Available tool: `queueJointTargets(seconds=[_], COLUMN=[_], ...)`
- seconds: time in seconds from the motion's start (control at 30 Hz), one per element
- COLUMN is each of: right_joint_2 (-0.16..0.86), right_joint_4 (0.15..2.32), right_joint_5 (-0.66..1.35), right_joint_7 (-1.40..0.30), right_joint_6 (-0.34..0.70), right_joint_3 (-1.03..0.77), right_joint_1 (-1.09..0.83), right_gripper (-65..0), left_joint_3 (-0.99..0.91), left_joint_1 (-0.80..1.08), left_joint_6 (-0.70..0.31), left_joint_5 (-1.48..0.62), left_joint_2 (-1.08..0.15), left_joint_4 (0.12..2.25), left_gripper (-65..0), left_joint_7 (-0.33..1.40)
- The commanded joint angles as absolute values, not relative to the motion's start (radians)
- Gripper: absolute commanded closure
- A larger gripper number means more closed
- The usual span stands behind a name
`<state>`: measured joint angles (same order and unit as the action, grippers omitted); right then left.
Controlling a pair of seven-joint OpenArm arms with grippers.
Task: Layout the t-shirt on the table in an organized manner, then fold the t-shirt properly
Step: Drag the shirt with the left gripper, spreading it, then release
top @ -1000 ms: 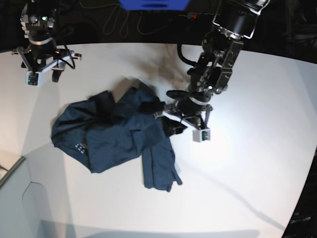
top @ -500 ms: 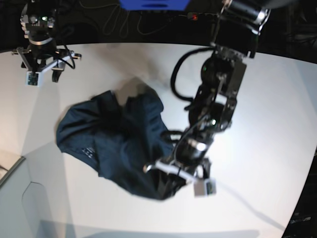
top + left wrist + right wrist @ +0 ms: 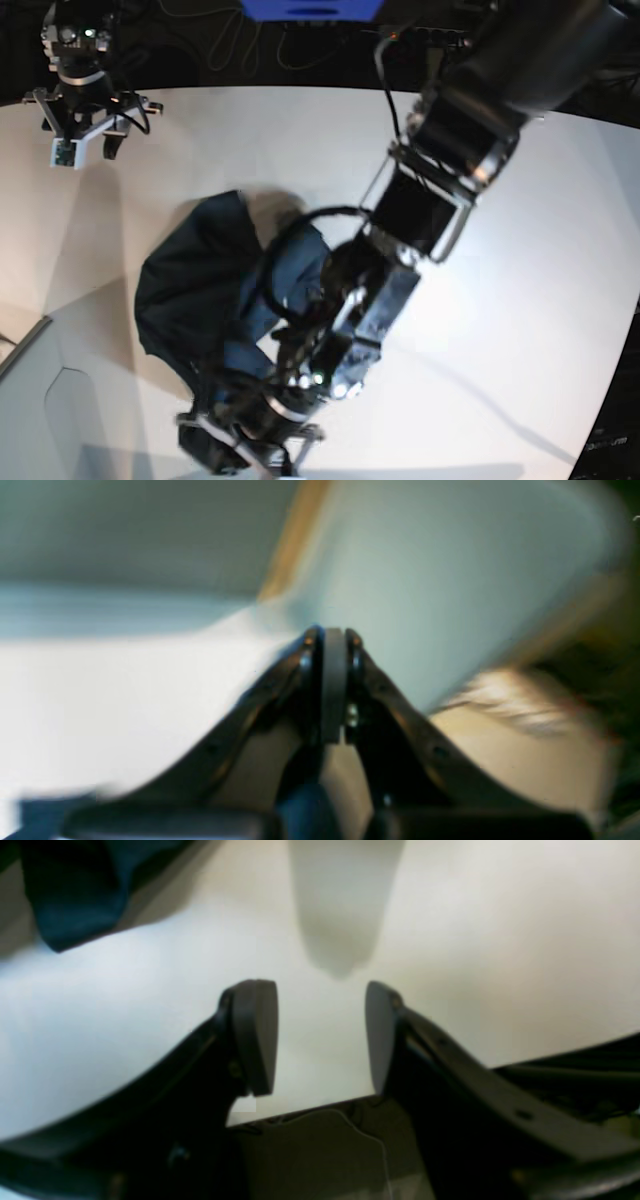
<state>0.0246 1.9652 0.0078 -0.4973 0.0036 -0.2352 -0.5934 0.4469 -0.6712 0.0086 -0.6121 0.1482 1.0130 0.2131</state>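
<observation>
White matte desk (image 3: pixel 540 300) carries crumpled soft navy t-shirt (image 3: pixel 190 290), long axis running far-to-near, left fingers (image 3: pixel 333 680) pinched shut, right fingers (image 3: pixel 255 1035) spread apart, empty.

text: none legible | labels: none legible | brands: none | numbers: none | signs: none | all three views checked

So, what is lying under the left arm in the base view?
The t-shirt, bunched on the white table. The left gripper reaches over it; the fabric below the arm is hidden.

Dark navy t-shirt (image 3: pixel 190 290); matte white table (image 3: pixel 540 250); black arms.
</observation>
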Motion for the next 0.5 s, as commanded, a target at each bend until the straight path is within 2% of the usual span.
queueJointTargets(seconds=[0.0, 0.1, 0.17, 0.23, 0.3, 0.47], right_joint_2=[0.019, 0.012, 0.001, -0.004, -0.007, -0.001], right_joint_4=[1.98, 1.98, 1.98, 1.98, 1.982, 1.98], right_joint_5=[0.007, 0.007, 0.007, 0.007, 0.007, 0.007], right_joint_7=[-0.476, -0.476, -0.476, -0.476, -0.476, -0.476], right_joint_6=[0.005, 0.005, 0.005, 0.005, 0.005, 0.005], right_joint_3=[-0.236, -0.236, -0.231, -0.229, -0.228, -0.185], right_joint_1=[-0.596, -0.596, -0.596, -0.595, -0.585, -0.55], right_gripper=[-28.8, -28.8, -28.8, -28.8, -28.8, -28.8], left_joint_3=[0.453, 0.456, 0.456, 0.458, 0.458, 0.458], left_joint_1=[-0.745, -0.805, -0.803, -0.783, -0.763, -0.673], left_joint_6=[0.002, 0.001, 0.001, -0.002, -0.002, -0.002], left_joint_5=[-0.613, -0.616, -0.65, -0.697, -0.736, -0.835], left_joint_2=[0.157, 0.157, 0.157, 0.157, 0.131, -0.004], left_joint_4=[0.969, 0.837, 0.82, 0.82, 0.822, 0.875], left_gripper=[-5.5, -20.3, -32.0, -40.7, -43.2, -43.2], left_joint_7=[0.171, 0.137, 0.082, 0.041, 0.027, 0.027])
